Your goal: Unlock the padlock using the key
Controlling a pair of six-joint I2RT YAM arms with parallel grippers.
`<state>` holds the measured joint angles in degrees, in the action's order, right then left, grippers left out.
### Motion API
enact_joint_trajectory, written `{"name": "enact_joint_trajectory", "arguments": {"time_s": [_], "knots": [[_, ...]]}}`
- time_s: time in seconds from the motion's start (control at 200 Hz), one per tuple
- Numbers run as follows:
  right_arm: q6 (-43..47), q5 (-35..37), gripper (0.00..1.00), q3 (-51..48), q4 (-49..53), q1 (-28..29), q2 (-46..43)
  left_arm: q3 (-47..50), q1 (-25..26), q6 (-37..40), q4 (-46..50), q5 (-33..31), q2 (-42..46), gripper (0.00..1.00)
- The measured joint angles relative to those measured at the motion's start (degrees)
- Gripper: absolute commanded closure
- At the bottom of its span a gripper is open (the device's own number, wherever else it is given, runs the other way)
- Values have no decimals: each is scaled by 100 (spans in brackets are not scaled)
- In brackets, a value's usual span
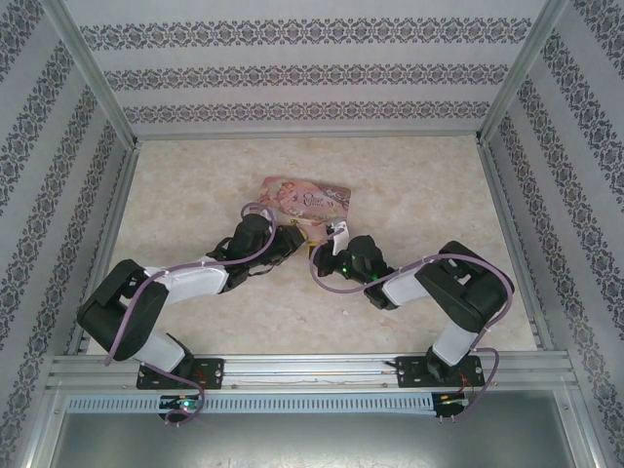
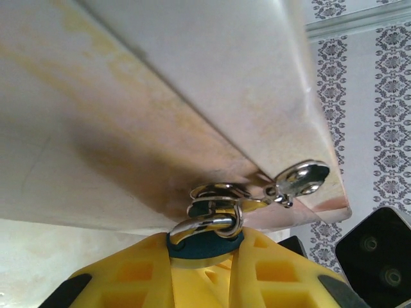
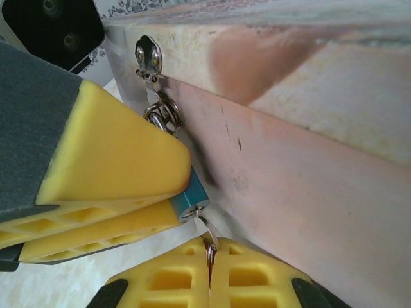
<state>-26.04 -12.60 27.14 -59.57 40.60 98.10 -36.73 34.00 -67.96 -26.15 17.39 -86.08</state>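
Note:
My left gripper [image 2: 205, 249] is shut on the padlock [image 2: 204, 246], its yellow fingers clamping the teal body from both sides. The silver shackle [image 2: 209, 226] is threaded through rings on the clasp [image 2: 302, 179] of the pink tin [image 1: 307, 199]. In the right wrist view the padlock [image 3: 191, 196] sticks out below the left fingers [image 3: 115, 163]. My right gripper [image 3: 210, 249] is shut on the key [image 3: 209, 240]. This thin metal piece runs up from between the pads to the keyhole face of the padlock. In the top view both grippers, left [image 1: 295, 237] and right [image 1: 336, 242], meet just in front of the tin.
The tin's pale side wall [image 3: 308, 179] stands close behind the padlock and both sets of fingers. The right arm's black housing [image 2: 379, 250] sits to the right of the left gripper. Patterned walls [image 1: 58, 175] enclose the marbled table [image 1: 195, 185], which has open room on either side.

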Motion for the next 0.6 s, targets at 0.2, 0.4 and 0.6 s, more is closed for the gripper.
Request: {"name": "enact_joint_trajectory", "arguments": {"time_s": [0.2, 0.4, 0.6], "knots": [[-24, -101, 100, 81, 199, 0, 31, 92, 0, 22, -31, -57, 0, 79], [-68, -162, 100, 81, 146, 4, 186, 186, 0, 42, -164, -76, -83, 79], [-125, -61, 100, 4, -31, 4, 472, 280, 2, 39, -546, 4, -476, 79]]}}
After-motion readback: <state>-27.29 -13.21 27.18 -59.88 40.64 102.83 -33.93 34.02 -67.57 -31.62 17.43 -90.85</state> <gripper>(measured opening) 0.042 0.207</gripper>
